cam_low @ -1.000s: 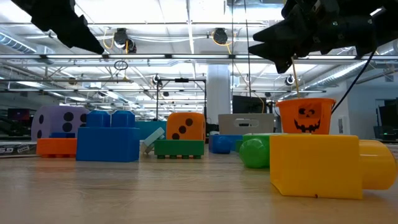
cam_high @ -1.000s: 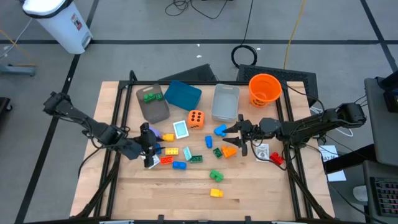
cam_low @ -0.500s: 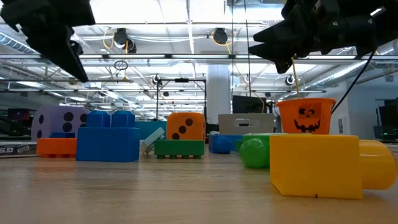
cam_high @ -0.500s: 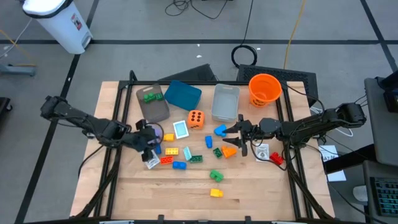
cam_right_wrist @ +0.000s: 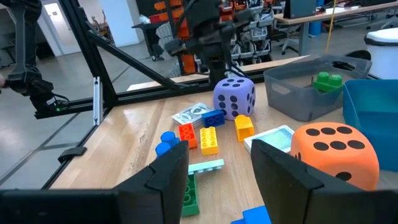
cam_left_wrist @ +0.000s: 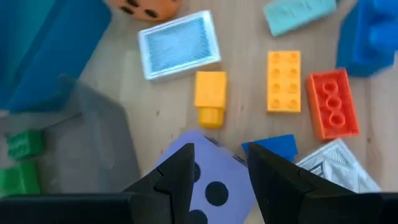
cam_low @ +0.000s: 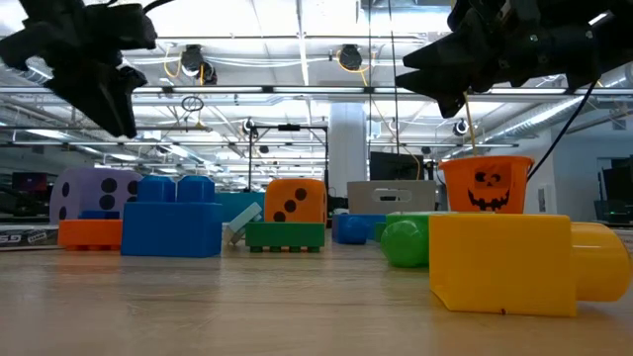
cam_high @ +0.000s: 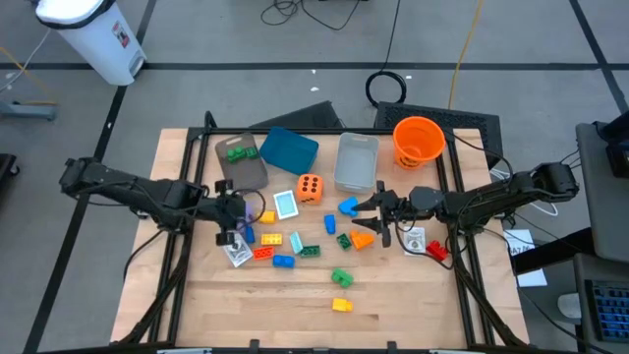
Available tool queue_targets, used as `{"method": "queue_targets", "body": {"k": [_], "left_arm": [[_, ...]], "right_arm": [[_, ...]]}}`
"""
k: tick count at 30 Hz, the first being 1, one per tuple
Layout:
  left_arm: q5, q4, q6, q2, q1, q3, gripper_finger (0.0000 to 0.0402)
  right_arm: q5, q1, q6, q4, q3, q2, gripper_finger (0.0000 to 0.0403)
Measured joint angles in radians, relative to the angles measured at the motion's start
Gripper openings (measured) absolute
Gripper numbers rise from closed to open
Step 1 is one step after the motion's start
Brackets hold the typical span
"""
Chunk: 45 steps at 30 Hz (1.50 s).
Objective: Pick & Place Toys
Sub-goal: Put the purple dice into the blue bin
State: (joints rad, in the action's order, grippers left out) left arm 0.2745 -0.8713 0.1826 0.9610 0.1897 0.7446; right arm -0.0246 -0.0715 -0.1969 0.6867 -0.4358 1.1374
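Currently judged at an early stage, with most toys not yet put away.

Nearest the front edge, on the grained wooden table (cam_high: 197, 295): a yellow brick (cam_high: 341, 305) of hard glossy plastic, and just beyond it a rounded green piece (cam_high: 341, 278).

Farther in, a loose scatter at mid-table: a blue brick (cam_high: 283, 262), a red brick (cam_high: 263, 253), a flat green brick (cam_high: 309, 250), a studded yellow plate (cam_high: 272, 239) and a silver patterned card (cam_high: 237, 256) lying flat.

Left gripper (cam_high: 234, 218) hung over the left of this scatter, above the purple die (cam_left_wrist: 214, 190). Fingers apart and holding nothing, the die resting on the table beneath. Die noted as a smooth cube with rounded corners and dark spots.

Right gripper (cam_high: 366, 216) raised to the right of mid-table, fingers likewise apart and empty. Close by it, an orange piece (cam_high: 362, 239) and a small blue block (cam_high: 348, 206). Toward the right edge, another card (cam_high: 415, 239) and a second red brick (cam_high: 437, 252).

Beyond these, a blue-backed card (cam_high: 285, 205) beside the orange die (cam_high: 310, 188).

Along the far side, left to right: a grey tray (cam_high: 246, 177) holding two green bricks (cam_high: 239, 152), the only toys seen placed; a teal box (cam_high: 289, 149); a translucent bin (cam_high: 356, 162); a round orange bucket (cam_high: 419, 141).

Outstanding: both dice, all the cards and nearly every brick.
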Motion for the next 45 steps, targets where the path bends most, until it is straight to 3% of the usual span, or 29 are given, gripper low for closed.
{"method": "queue_targets", "body": {"k": [7, 11, 18, 25, 33, 40, 45], "left_arm": [[-0.025, -0.147, 0.451, -0.001, -0.103, 0.162, 0.0154], [-0.052, -0.226, 0.479, -0.001, -0.145, 0.198, 0.0154], [-0.162, -0.356, 0.693, 0.077, -0.208, 0.198, 0.0154], [-0.316, -0.397, 0.718, 0.212, -0.248, 0.199, 0.0132], [-0.335, -0.439, 0.738, 0.264, -0.305, 0.199, 0.0092], [-0.333, -0.439, 0.662, 0.259, -0.365, 0.199, 0.0088], [-0.326, -0.437, 0.624, 0.26, -0.415, 0.199, 0.0088]], "right_arm": [[0.0, 0.0, 0.0, -0.017, 0.0, 0.0, 0.0167], [0.0, 0.0, 0.0, -0.017, 0.0, 0.0, 0.0167], [0.0, -0.001, 0.0, -0.018, 0.0, 0.0, 0.0167], [0.002, -0.002, -0.024, -0.051, 0.001, 0.0, 0.0167], [0.001, -0.002, -0.061, -0.02, 0.061, 0.0, 0.0167], [0.0, -0.002, -0.079, 0.14, 0.113, 0.0, 0.0167], [0.001, -0.002, -0.08, 0.15, 0.116, 0.0, 0.0167]]}}
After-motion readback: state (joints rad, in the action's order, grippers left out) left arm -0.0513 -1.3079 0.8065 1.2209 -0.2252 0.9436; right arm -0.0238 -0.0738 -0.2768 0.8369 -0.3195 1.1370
